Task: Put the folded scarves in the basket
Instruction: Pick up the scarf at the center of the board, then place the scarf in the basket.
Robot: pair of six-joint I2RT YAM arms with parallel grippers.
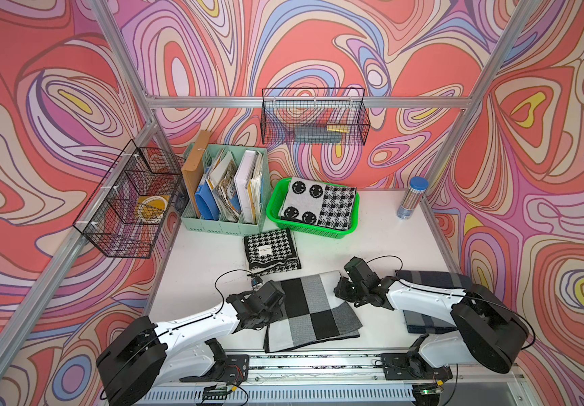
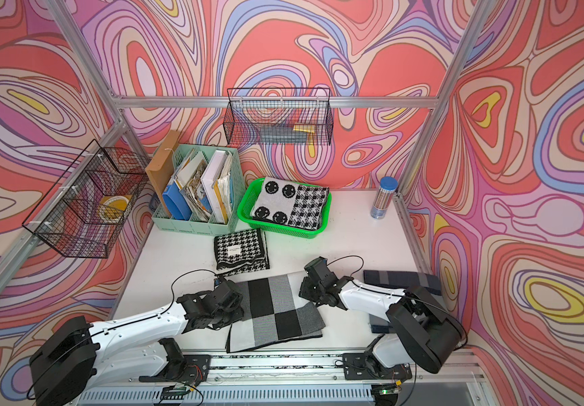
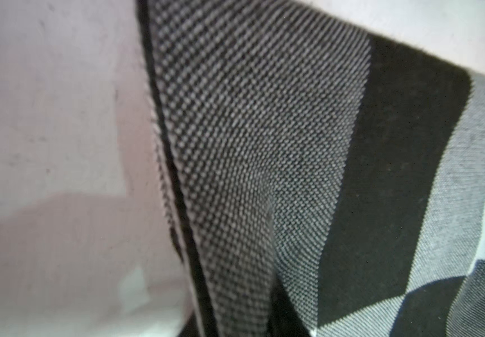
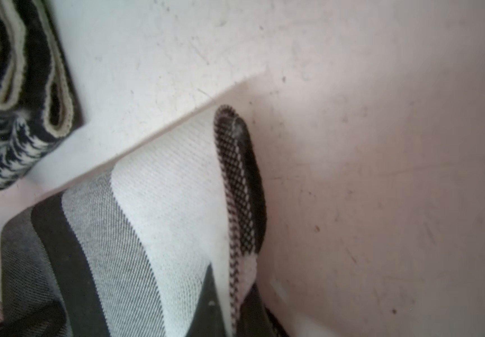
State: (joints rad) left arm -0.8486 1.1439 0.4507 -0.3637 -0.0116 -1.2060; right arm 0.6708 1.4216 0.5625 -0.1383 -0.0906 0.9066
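I read the checked scarf (image 1: pixel 313 309) as folded flat, lying slightly askew near the front edge of the table (image 1: pixel 371 246) in both top views. It has large black, grey and white blocks and a dark border. Both wrist views show its side edges lifted off the surface. The basket (image 1: pixel 318 232) is bright green perforated plastic. It stands upright at the back, well apart from the scarf, and holds a folded smiley-patterned cloth (image 1: pixel 304 204).

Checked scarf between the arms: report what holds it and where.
The left gripper pinches the checked scarf at its left edge, the right gripper at its right edge, the left about midway along, the right somewhat nearer the far corner.
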